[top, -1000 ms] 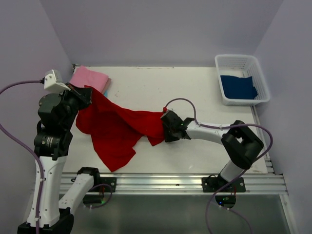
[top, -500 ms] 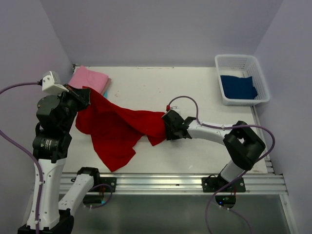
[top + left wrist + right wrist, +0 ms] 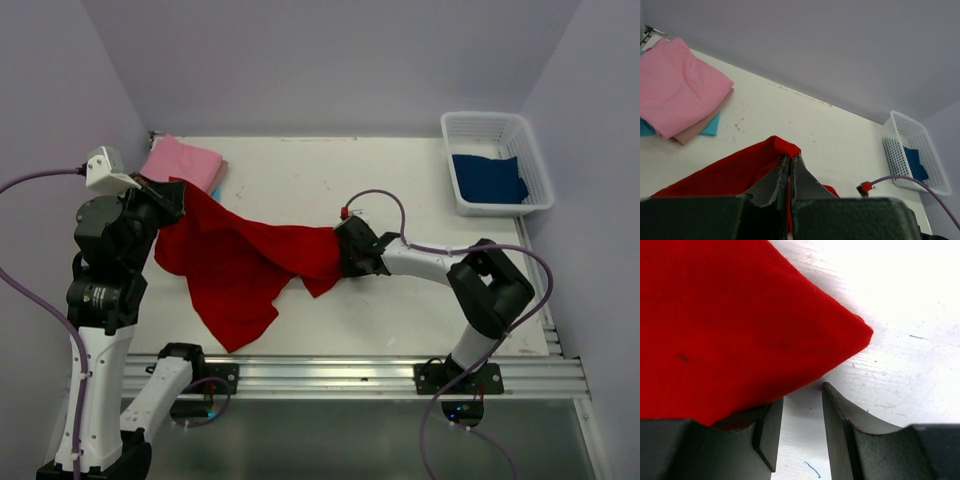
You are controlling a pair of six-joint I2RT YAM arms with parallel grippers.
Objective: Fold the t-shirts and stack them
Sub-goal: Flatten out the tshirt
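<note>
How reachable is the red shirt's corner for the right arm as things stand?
Probably yes: the right gripper sits open, low over the table, with the red shirt corner right at its tips and nothing else in between.

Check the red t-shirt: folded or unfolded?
Unfolded: the red t-shirt hangs rumpled from the left gripper, whose fingers are shut on one edge, and trails loose across the table.

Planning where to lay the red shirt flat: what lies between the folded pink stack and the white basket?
Only bare white table between the pink stack and the basket, as the top view shows; the red shirt lies nearer the arms.
</note>
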